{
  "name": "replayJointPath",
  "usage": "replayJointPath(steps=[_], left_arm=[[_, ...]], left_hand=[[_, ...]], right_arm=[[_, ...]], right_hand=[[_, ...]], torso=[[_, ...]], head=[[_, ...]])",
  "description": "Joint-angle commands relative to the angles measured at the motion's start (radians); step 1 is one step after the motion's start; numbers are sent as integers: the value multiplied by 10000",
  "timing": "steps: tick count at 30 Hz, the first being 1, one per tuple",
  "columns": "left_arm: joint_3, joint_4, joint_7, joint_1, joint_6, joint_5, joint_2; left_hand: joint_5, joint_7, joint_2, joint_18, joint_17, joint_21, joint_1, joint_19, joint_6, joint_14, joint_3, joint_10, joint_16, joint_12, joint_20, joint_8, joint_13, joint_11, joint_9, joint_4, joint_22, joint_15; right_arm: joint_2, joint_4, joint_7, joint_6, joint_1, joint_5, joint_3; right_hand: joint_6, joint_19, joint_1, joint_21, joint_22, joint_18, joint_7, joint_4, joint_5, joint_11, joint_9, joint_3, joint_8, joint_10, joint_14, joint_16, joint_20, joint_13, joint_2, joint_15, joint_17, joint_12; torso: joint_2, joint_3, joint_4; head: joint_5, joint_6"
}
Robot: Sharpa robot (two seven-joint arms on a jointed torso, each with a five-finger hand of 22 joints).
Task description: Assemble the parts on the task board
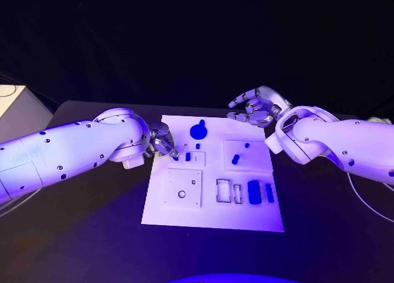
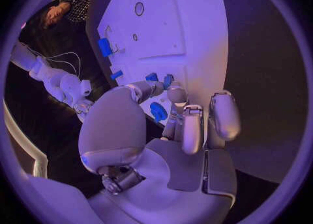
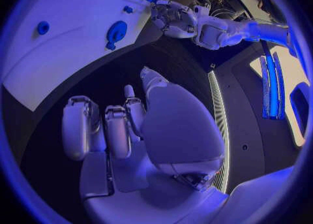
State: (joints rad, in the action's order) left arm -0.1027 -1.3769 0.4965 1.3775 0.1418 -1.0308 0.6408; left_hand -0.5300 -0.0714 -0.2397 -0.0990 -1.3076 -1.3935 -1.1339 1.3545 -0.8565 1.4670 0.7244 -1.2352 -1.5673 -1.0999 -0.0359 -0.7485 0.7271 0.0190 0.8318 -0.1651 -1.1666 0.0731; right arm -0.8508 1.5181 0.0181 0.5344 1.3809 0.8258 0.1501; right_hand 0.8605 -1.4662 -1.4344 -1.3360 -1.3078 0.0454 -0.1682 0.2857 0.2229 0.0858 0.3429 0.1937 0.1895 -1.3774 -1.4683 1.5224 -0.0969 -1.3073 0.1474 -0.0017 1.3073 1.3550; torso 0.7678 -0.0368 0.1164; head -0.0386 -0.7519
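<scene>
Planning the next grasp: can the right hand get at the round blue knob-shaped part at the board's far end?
Probably yes: the right hand hovers open, holding nothing, beside the white task board's far edge; nothing lies between it and the round blue part.

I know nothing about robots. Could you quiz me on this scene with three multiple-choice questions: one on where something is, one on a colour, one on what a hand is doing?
1. Where is the left hand?
A. At the left edge of the task board
B. Off the table's near edge
C. Resting on the right arm

2. What colour are the small parts, such as the round part with a stem, on the task board?
A. Red
B. Blue
C. Yellow

3. What is the right hand doing?
A. Gripping a part
B. Pressing flat on the board
C. Holding nothing, off the board's far right corner

Answers:
1 A: the head view shows its fingers at the board's left edge, by the small parts there.
2 B: every piece shows blue against the white plate.
3 C: the head and right wrist views show its fingers curled, with nothing in them.
</scene>
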Motion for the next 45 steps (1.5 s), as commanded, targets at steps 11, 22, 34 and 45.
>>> replayJointPath(steps=[11,22,34,45], left_arm=[[-15,73,-34,-48,401,-140,-63],[-15,109,-75,-50,552,-147,-108],[-16,158,-75,-70,592,-151,-198],[-31,206,-70,-105,689,-135,-283]], left_hand=[[-67,147,117,143,-2632,-44,18,66,-188,1038,1770,-29,-35,25,22,-37,-43,20,5,1810,-23,54],[-69,147,115,146,-2632,-49,17,73,-189,1038,1771,-28,-35,28,23,-36,-45,21,5,1816,-36,55],[-71,149,113,149,-2632,-55,14,79,-192,1038,1774,-26,-35,37,26,-32,-53,22,6,1828,-48,56],[-61,146,115,152,-2632,-56,70,83,-207,1038,1741,-86,-35,-8,28,-24,32,18,9,1800,-54,55]], right_arm=[[-8,8,67,-100,2,0,-5],[-10,10,69,-103,2,0,-5],[-23,29,70,-98,2,-1,-5],[-42,40,72,-97,2,-6,-5]], right_hand=[[-50,-120,122,58,-750,127,-17,-7,46,-28,-13,52,1,68,-811,-30,-64,-664,7,53,1899,-55],[-50,-120,122,58,-750,127,-17,-7,46,-28,-13,52,1,68,-811,-30,-64,-664,7,53,1899,-55],[-50,-120,122,58,-750,127,-17,-7,46,-28,-13,52,1,68,-811,-30,-64,-664,7,53,1899,-55],[-50,-120,122,58,-750,127,-17,-7,46,-28,-13,52,1,68,-811,-30,-64,-664,7,53,1899,-55]], torso=[[-2,1,3],[4,-1,-3],[3,4,-4],[-5,4,2]], head=[[-7,-74],[-29,-113],[-43,-148],[-64,-198]])
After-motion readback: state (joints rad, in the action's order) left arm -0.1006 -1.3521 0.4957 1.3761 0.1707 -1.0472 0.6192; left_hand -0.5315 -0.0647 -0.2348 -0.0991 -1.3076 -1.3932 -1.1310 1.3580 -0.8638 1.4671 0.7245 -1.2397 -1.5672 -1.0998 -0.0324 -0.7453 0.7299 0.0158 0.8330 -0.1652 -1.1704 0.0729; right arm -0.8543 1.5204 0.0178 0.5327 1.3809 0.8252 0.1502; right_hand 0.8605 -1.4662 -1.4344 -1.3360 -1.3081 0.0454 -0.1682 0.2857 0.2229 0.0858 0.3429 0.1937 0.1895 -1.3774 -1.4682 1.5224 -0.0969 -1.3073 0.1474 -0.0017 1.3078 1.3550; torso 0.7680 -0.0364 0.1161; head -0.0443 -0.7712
